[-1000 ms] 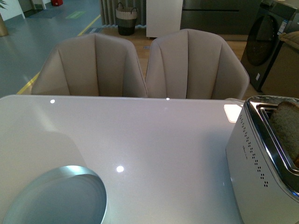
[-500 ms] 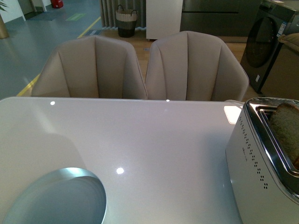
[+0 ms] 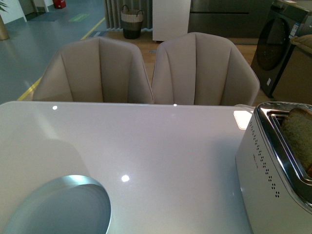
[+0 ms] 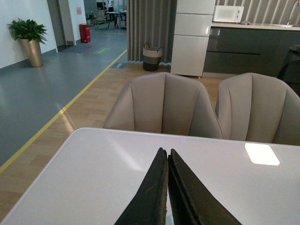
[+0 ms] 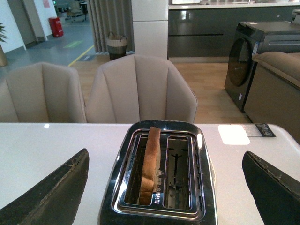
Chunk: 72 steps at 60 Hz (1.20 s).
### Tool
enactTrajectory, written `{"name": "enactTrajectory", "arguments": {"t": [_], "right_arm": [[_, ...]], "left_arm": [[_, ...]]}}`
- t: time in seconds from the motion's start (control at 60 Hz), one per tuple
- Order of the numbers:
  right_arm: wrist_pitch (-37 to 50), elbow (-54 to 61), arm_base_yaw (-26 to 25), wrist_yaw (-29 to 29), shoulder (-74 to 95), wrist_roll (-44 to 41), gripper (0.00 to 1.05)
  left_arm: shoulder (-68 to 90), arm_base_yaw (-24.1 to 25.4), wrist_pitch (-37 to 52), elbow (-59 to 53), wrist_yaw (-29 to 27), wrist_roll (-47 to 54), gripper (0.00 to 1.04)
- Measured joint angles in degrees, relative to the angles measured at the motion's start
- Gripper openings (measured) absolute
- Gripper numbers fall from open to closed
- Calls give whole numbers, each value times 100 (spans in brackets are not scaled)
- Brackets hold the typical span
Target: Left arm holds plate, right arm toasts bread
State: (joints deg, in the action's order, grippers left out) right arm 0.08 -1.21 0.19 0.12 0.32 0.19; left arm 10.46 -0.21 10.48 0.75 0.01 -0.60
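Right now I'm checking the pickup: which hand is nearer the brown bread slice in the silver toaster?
Right. The right hand hangs open above the bread slice; the left hand, shut, shows no bread.

Wide bare table (image 3: 161,146) stretches between the plate (image 3: 63,207) at the near left and the toaster (image 3: 273,170) at the near right, an open lane. Two chairs (image 3: 146,68) wall the far edge. Over the toaster, the right gripper (image 5: 164,187) hangs spread wide; one slot holds the bread (image 5: 150,157) (upright), the slot beside it is free.
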Motion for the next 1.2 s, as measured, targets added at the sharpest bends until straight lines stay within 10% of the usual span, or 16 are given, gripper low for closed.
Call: {"name": "enactTrajectory", "arguments": {"t": [0.617,1.05,1.2], "right_arm": [[0,0,0,-2,0,0,96],[0,0,0,-2,0,0,96],[0,0,0,-2,0,0,96]], "left_arm": [[-1010,0,-1040,2,0,0,3],[-1010,0,-1040,2,0,0,97],[-1010,0,-1040,2,0,13,98]]}}
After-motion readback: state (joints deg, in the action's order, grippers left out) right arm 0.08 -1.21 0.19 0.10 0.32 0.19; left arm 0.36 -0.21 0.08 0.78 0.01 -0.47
